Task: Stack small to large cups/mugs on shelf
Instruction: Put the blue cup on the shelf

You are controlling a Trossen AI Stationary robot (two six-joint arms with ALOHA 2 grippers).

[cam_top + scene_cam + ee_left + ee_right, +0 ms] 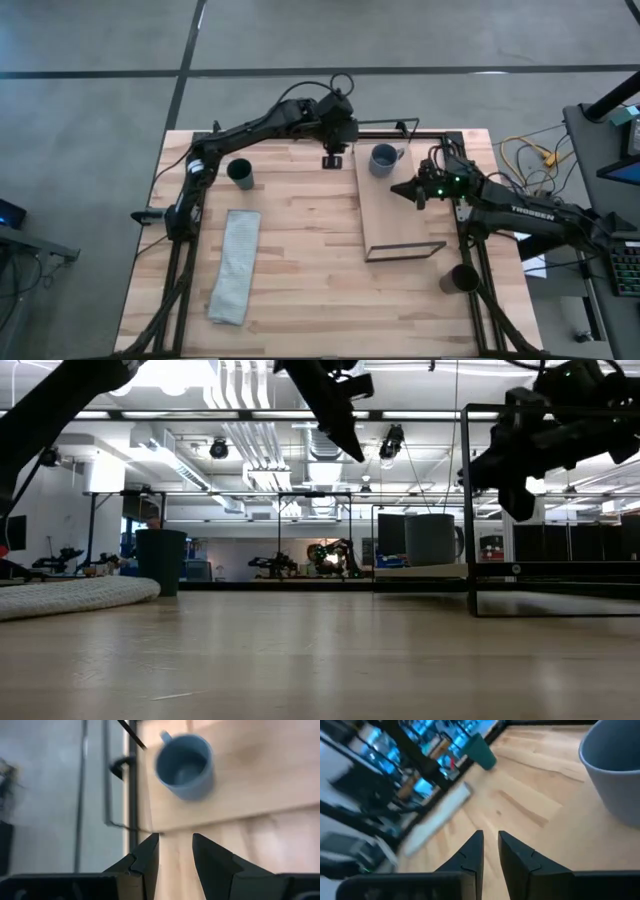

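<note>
The blue-grey mug (383, 158) stands upright on the far end of the light-wood shelf (400, 215), with its handle toward the right; it also shows in the low view (430, 538). The dark green cup (241, 173) stands on the table to the left. The dark brown-black cup (462, 278) stands by the table's right edge. My left gripper (335, 152) hovers open just left of the mug (184, 766), above the table. My right gripper (405, 188) hovers over the shelf on the near side of the mug (615, 770), with only a narrow gap between its fingers.
A long grey folded cloth (235, 265) lies on the table's left half, nearer than the green cup. The shelf's black wire frame (470, 510) rises at its short ends. Bare plank tabletop lies between the cloth and the shelf.
</note>
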